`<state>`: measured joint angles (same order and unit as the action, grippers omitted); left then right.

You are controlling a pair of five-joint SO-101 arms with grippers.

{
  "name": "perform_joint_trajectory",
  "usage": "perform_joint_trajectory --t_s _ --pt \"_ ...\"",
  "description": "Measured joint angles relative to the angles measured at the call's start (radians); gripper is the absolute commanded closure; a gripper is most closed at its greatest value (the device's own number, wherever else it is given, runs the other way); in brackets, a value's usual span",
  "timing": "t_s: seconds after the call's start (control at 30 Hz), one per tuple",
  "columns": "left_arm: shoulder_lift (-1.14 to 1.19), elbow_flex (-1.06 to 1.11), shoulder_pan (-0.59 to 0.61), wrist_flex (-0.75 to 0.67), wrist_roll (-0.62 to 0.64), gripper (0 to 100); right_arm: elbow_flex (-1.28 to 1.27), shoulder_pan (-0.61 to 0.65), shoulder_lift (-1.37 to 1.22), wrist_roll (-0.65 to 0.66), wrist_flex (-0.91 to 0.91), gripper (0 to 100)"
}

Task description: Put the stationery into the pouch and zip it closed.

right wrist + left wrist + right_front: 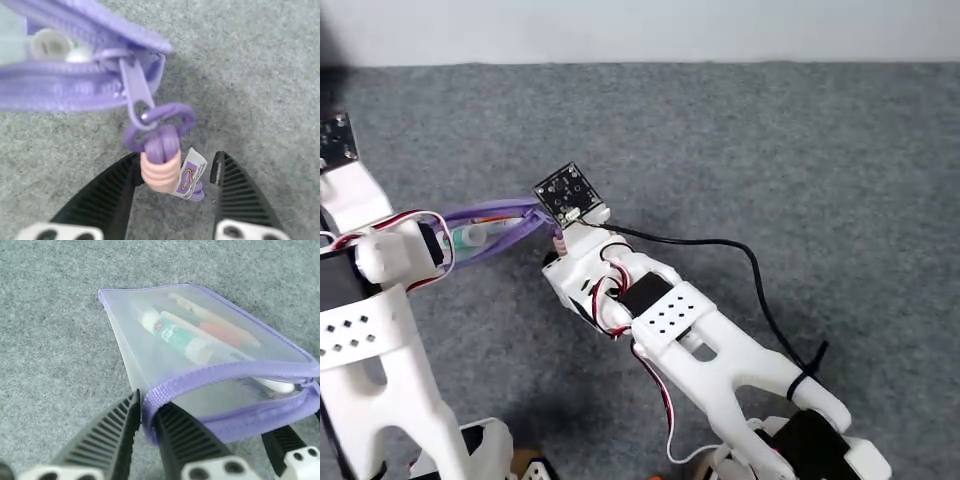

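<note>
Left of centre in the high view, pouch: a flat translucent plastic pouch (490,232) with purple fabric zip trim spans between the two grippers, its mouth edge uppermost.
Pouch contents: a white tube (175,335) with a green label and a slim orange-and-cream pen (220,330) lie inside, visible through the clear wall.
Zip: the two purple tracks stand apart along the mouth, with a white cap showing between them; the purple zip slider (135,95) sits at the end nearest the right arm.
Zip pull: a purple cord loop, a pink bead (160,172) and a small paper tag hang from the slider.
Left gripper (147,422): black ribbed fingers pinched on the purple trim at the pouch's corner.
Right gripper (175,160): fingers moderately apart, with the bead between them and just beside one finger; I cannot tell whether it touches.
Surface: grey carpet (800,140) under everything.
Cable: a black cable (750,270) trails along the right arm, centre right of the high view.
</note>
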<state>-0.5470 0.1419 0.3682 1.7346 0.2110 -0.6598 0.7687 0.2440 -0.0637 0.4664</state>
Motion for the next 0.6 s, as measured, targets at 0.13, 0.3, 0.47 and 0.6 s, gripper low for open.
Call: perform_joint_trajectory --t_s 0.13,0.3,0.47,0.6 --pt "0.0 0.0 0.0 0.0 0.0 99 0.0 0.0 0.023 0.0 0.0 80.1" --pt "0.0 0.0 0.0 0.0 0.0 99 0.0 0.0 0.123 0.0 0.06 79.7" --pt "0.0 0.0 0.0 0.0 0.0 99 0.0 0.0 0.17 0.0 0.092 79.9" --pt "0.0 0.0 0.0 0.0 0.0 99 0.0 0.0 0.169 0.0 0.092 80.0"
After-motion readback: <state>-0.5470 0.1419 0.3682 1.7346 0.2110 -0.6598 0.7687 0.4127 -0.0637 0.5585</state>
